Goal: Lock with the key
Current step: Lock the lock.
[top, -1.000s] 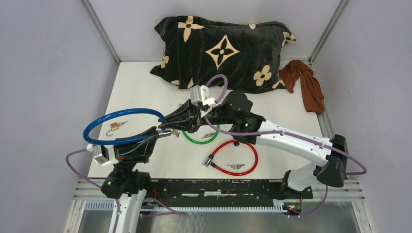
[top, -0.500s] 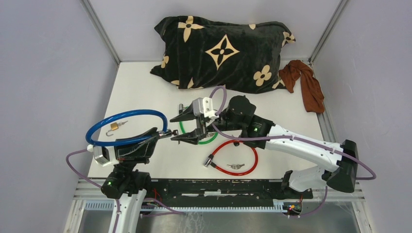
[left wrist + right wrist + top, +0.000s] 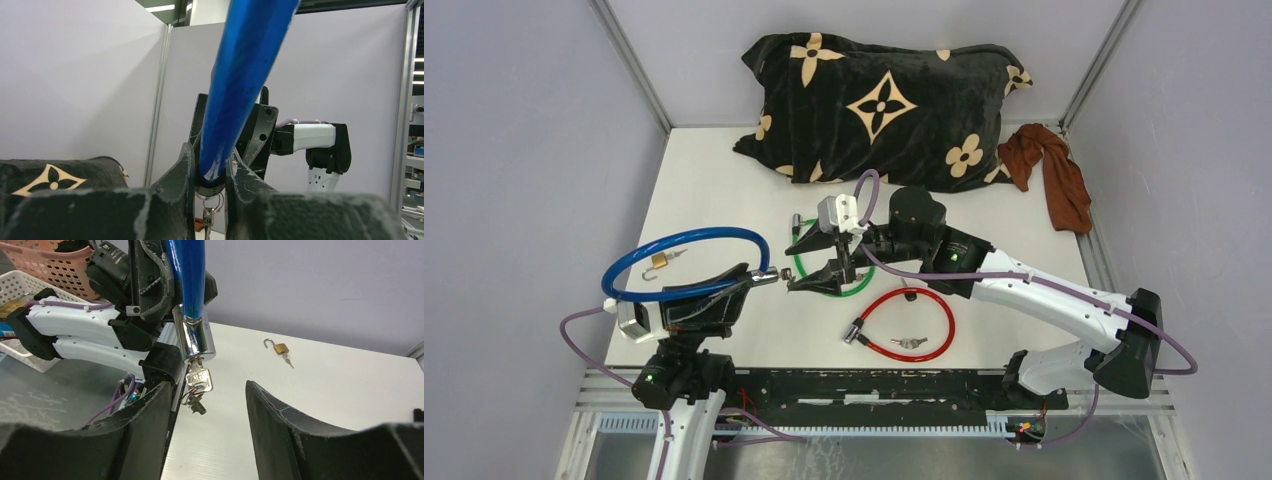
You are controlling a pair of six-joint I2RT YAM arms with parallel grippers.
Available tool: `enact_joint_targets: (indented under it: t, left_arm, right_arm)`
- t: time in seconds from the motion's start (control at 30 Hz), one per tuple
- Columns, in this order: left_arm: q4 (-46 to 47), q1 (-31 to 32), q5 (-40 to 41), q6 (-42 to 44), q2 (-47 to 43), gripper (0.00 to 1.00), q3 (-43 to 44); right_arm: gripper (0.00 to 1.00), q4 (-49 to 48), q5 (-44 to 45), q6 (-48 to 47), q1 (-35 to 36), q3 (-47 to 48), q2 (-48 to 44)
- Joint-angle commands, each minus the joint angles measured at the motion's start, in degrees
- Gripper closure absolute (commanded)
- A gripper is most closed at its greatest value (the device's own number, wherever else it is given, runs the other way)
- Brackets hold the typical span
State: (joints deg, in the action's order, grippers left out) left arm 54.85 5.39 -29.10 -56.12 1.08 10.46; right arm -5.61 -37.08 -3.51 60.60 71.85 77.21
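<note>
A blue cable lock [image 3: 684, 262] is held off the table as a loop, with my left gripper [image 3: 749, 280] shut on the cable just behind its end. The left wrist view shows the blue cable [image 3: 245, 75] pinched between my left gripper's [image 3: 209, 172] jaws. Its chrome lock cylinder [image 3: 195, 337] points down in the right wrist view, with a key [image 3: 199, 379] stuck in it and a ring with a spare key hanging below. My right gripper [image 3: 208, 385] is open around the key without touching it. From above, the right gripper [image 3: 796, 265] stands just right of the cylinder.
A green cable lock [image 3: 856, 285] and a red cable lock [image 3: 914, 325] with keys [image 3: 909, 343] lie under the right arm. A small brass padlock [image 3: 659, 260] lies inside the blue loop. A black pillow [image 3: 884, 100] and a brown cloth [image 3: 1054, 175] sit at the back.
My right gripper was shut above the lock; it has opened, moved slightly to the right and come down to the key. The left gripper still holds the blue cable.
</note>
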Motion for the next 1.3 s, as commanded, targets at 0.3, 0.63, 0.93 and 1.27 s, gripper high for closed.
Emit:
enact_joint_targets:
  t: [0.3, 0.63, 0.93, 1.27]
  left_arm:
    - [2.6, 0.2, 0.4, 1.2, -0.6, 0.98, 0.8]
    - [2.7, 0.2, 0.0, 1.3, -0.6, 0.98, 0.6]
    - [2.5, 0.1, -0.1, 1.4, -0.5, 0.98, 0.6]
    - [2.5, 0.1, -0.3, 1.6, -0.6, 0.98, 0.4]
  right_arm:
    - [0.39, -0.6, -0.9, 0.1, 0.0, 4.0, 1.5]
    - [0.40, -13.7, 8.6, -5.5, 3.1, -9.0, -6.6]
    - [0.40, -21.8, 33.8, -29.4, 15.1, -19.4, -12.6]
    - [0.48, -31.2, 48.1, -51.6, 26.3, -23.1, -10.4]
